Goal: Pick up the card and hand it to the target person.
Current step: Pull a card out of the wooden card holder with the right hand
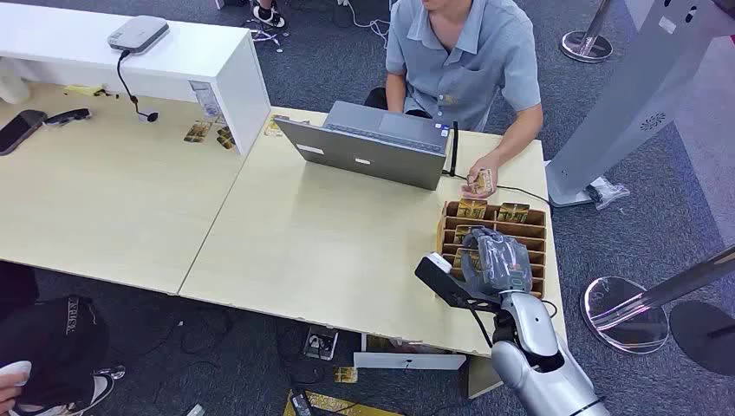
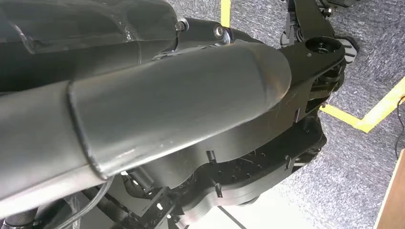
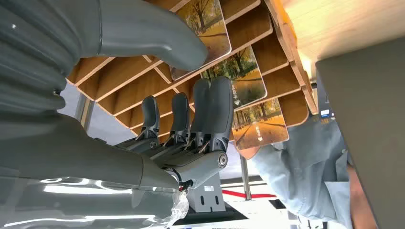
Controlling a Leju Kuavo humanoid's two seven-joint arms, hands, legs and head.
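Observation:
A wooden card rack point(image 1: 536, 232) stands at the table's right end with picture cards point(image 1: 472, 209) upright in its slots. My right hand point(image 1: 497, 260) is at the rack's near rows. In the right wrist view the thumb point(image 3: 157, 40) lies against one autumn-scene card point(image 3: 206, 21), and the fingers point(image 3: 212, 112) reach along the slats beside a second card point(image 3: 243, 76). Thumb and fingers stand apart, and no card is lifted out. Behind the laptop a person in a grey-blue shirt point(image 1: 468, 61) sits holding a few cards point(image 1: 479, 183) near the rack.
An open grey laptop point(image 1: 373, 143) stands mid-table, left of the rack. A white shelf unit point(image 1: 217, 61) with a device on top, a phone point(image 1: 19, 130) and loose cards point(image 1: 198, 132) lie far left. Stanchion bases point(image 1: 624, 314) stand right of the table. Another person point(image 1: 48, 347) sits lower left.

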